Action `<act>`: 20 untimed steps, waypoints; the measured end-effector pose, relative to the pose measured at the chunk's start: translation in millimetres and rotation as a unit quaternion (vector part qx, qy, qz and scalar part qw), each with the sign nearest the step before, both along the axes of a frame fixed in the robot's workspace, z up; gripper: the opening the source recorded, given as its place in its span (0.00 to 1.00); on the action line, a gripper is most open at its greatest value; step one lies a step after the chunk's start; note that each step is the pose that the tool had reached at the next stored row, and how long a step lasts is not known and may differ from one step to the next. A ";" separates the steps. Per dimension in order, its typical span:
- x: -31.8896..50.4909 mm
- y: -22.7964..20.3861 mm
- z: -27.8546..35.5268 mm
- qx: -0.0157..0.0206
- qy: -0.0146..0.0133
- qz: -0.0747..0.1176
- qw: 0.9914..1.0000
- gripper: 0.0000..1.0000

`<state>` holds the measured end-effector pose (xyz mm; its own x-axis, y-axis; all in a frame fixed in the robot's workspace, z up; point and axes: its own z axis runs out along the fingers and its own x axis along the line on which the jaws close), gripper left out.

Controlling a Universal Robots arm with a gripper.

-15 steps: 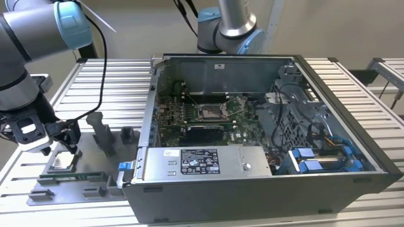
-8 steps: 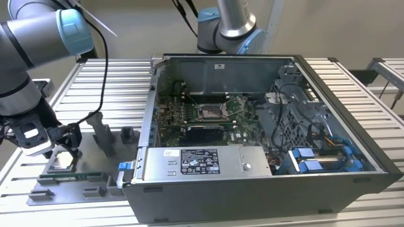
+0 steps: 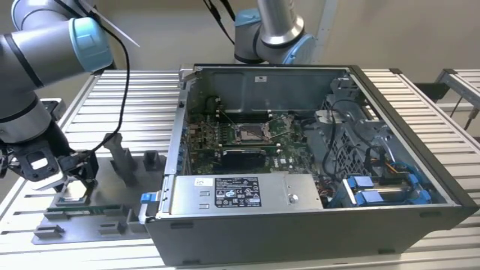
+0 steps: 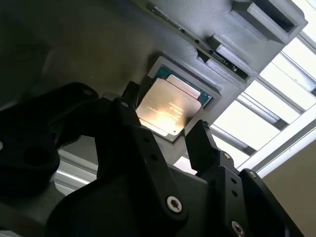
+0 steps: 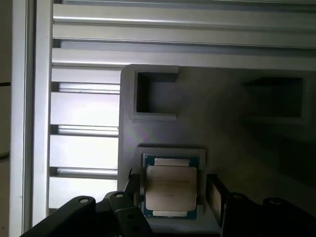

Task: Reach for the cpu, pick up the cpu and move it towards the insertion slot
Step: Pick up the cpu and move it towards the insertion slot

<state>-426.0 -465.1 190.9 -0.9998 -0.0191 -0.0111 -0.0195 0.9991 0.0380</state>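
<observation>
Black pincer (image 5: 173,183) spread, straddling silvery cpu (image 4: 170,106) seated in grey tray (image 5: 222,113) pocket; contact unclear.

The way from the end effector (image 5: 174,191) to the cpu (image 5: 170,190) is free; upright posts (image 3: 123,160) and the computer case (image 3: 300,236) stand beside the cpu.

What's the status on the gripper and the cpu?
Gripper open, fingers either side of cpu. Chip seated in gray holder pocket, not lifted. Nothing between fingers and chip.

Exterior view is evenly lit. In the second wrist view the tool (image 4: 164,111) is shadowed, the chip (image 4: 173,101) glares, tabletop slats (image 4: 276,86) bleach white.
</observation>
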 end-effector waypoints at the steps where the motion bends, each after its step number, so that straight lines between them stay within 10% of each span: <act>1: 0.0 -0.1 -1.3 0.000 0.000 0.000 1.000 1.00; 20: -1.5 -1.6 -6.3 0.000 0.000 0.000 1.000 1.00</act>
